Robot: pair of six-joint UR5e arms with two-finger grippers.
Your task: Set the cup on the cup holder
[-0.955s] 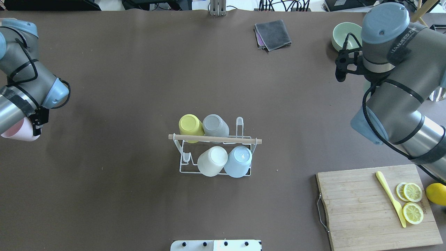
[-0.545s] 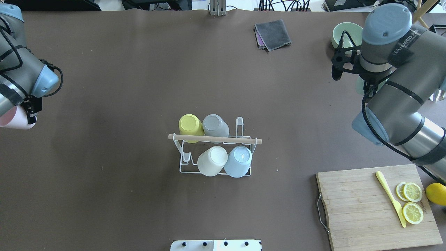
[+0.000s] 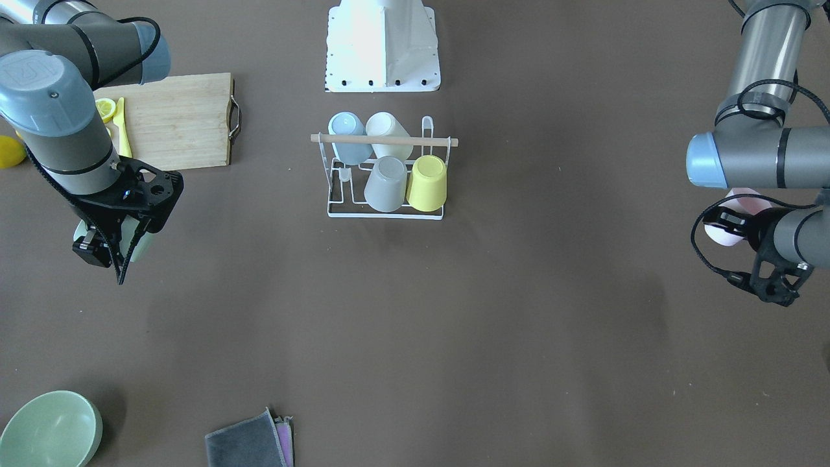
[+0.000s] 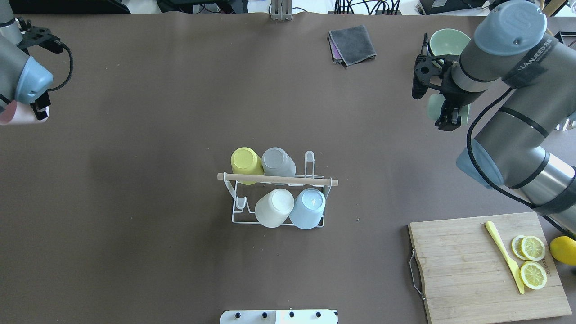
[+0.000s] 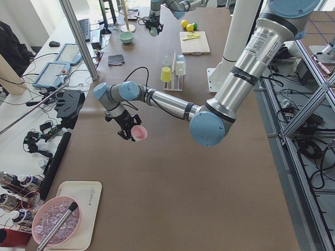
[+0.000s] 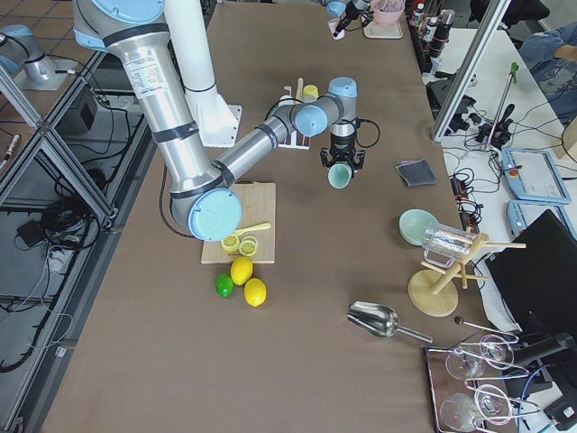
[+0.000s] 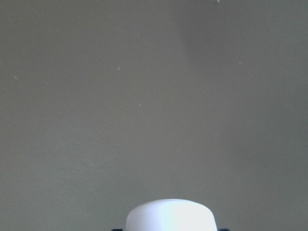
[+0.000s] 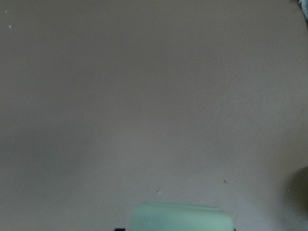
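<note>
Both arms hang well apart from the cup holder [image 4: 325, 182], which stands in the middle of the table [image 4: 135, 202] with 4 cups [image 4: 278, 162] on it and 2 prongs [image 4: 309, 157] free. The left gripper [image 4: 39, 111] pinches a pink cup [image 5: 140, 134] by the table's left edge. The right gripper [image 4: 445, 118] pinches a pale green cup [image 4: 433, 107] near the green bowl [image 4: 445, 42]. I judge this is the carrying step. Next, 1 arm must travel to a free prong, turn its cup mouth down and lower it, avoiding the wooden rod [image 4: 279, 179].
</note>
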